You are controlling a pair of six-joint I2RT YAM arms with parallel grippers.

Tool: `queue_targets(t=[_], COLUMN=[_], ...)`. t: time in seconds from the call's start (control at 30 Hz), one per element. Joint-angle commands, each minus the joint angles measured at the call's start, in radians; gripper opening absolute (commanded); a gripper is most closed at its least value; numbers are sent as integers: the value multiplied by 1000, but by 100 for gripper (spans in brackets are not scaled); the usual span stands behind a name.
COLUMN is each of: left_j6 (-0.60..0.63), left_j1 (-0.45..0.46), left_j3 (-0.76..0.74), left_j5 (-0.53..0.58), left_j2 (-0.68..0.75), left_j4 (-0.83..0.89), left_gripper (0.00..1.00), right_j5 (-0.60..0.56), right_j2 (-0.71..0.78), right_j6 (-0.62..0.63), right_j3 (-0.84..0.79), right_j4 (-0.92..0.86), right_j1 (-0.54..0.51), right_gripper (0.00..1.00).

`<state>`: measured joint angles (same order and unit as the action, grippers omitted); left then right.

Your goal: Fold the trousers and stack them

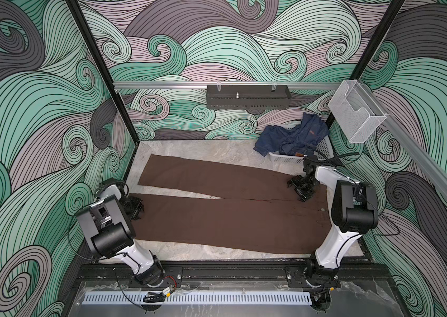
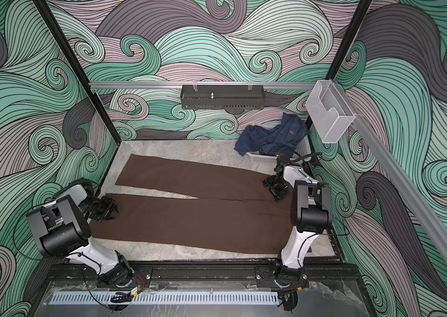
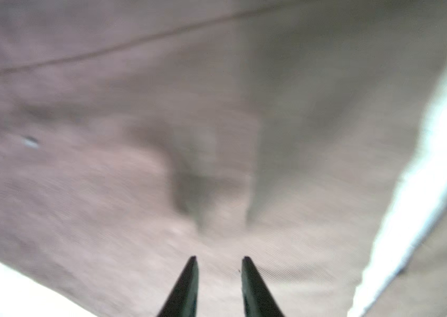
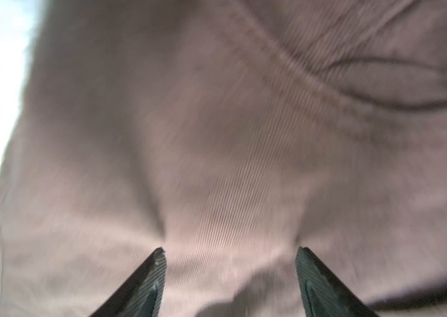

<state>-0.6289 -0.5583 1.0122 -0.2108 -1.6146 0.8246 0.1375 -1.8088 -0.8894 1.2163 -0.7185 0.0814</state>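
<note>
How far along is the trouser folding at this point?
Done: the brown trousers lie spread flat on the table, legs apart, no fold made. In hand: left gripper at the near leg's hem and right gripper at the waist, both with jaws open over the fabric, gripping nothing. Left: every fold and the stacking.

Trousers [image 1: 217,219] lie flat, left end effector [image 1: 135,210] at a hem, right end effector [image 1: 298,190] by the waist
</note>
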Motion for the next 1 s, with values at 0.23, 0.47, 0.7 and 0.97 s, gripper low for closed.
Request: queue_targets(t=[0.23,0.47,0.7,0.97], left_j6=[19,59,102,107], left_j1=[130,164,166,166], left_j3=[95,71,49,62], left_j5=[-86,-115,-143,-173], left_j2=[102,180,280,324], left_j4=[67,81,93,108], left_gripper=[52,59,63,64], right_j5=[-43,-47,-95,-44], right_j2=[286,372,498,338], right_j6=[32,49,49,37], right_j3=[-178,-340,-471,-505], right_j4=[-75,-75,-75,67], right_j1=[0,32,57,102], right_gripper=[79,78,78,78])
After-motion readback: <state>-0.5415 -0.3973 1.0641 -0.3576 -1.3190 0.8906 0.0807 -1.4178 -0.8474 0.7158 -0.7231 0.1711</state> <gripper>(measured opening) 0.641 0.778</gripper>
